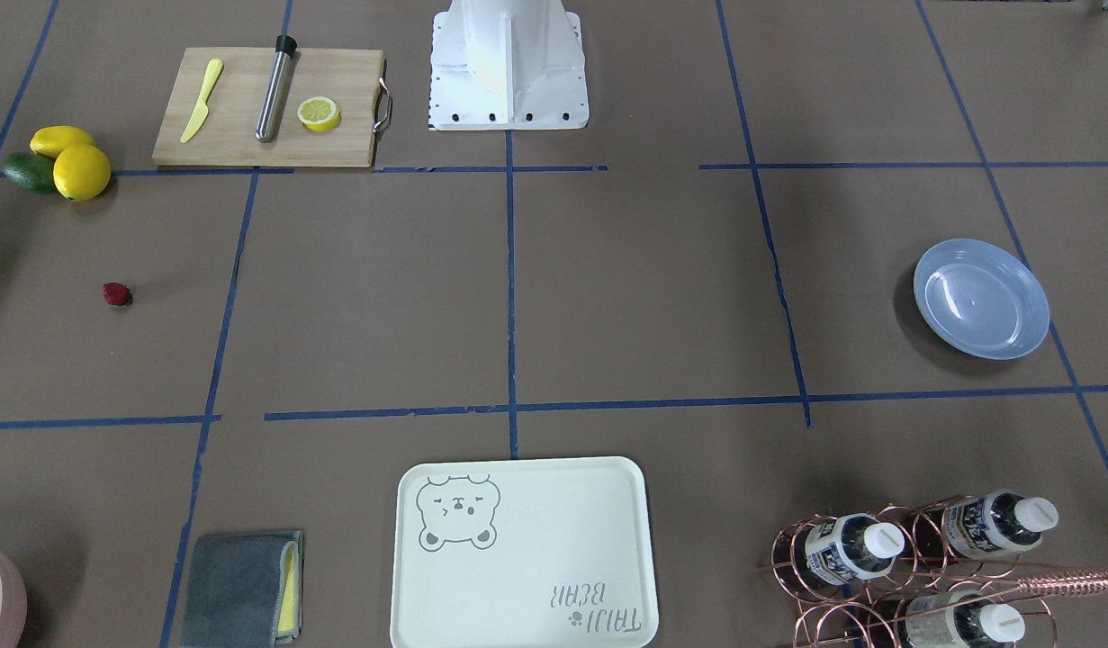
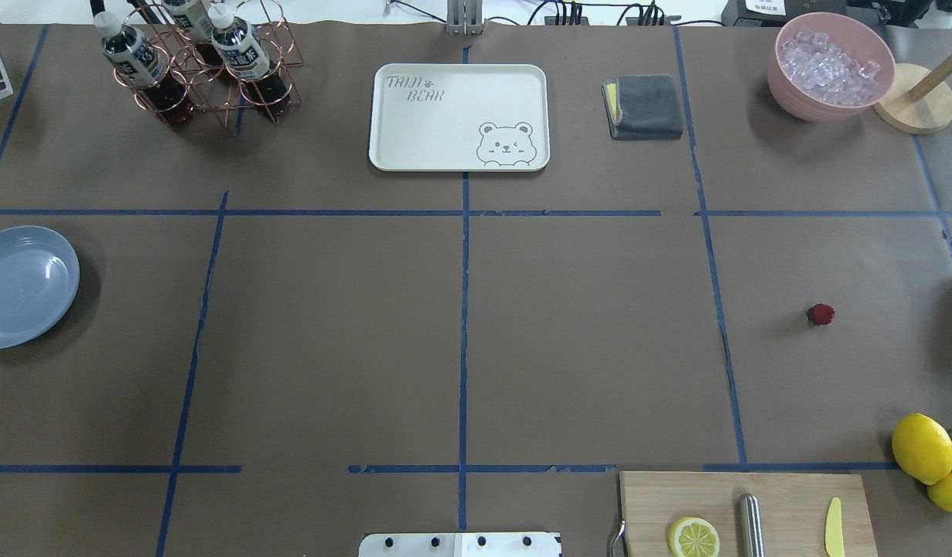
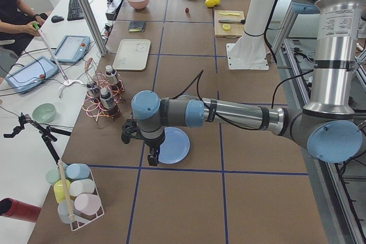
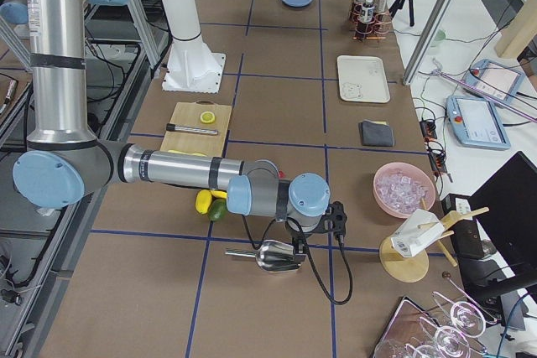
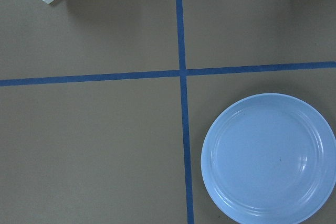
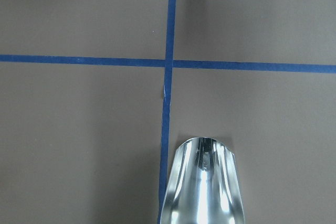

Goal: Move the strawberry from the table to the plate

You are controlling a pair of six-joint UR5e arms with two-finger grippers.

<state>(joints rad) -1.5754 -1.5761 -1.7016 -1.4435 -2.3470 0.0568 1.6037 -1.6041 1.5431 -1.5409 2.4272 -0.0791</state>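
Observation:
The strawberry (image 1: pixel 116 294) (image 2: pixel 821 313) is a tiny dark-red berry lying alone on the brown table (image 2: pixel 329 348), far on the robot's right side. The light-blue plate (image 1: pixel 981 299) (image 2: pixel 23 285) (image 5: pixel 270 158) rests empty at the far opposite side. My left gripper (image 3: pixel 152 157) hangs over the plate's near edge; only the exterior left view shows it, so I cannot tell its state. My right gripper (image 4: pixel 296 234) hovers over the table's right side above a metal scoop (image 4: pixel 277 255) (image 6: pixel 202 182); its state I cannot tell either.
A bamboo cutting board (image 1: pixel 265 108) carries a lemon half, a steel rod and a yellow knife. Lemons and an avocado (image 1: pixel 31 171) lie near the strawberry. A bear tray (image 2: pixel 458 116), grey cloth (image 2: pixel 646 107), bottle rack (image 2: pixel 197 62) and ice bowl (image 2: pixel 830 66) line the far edge.

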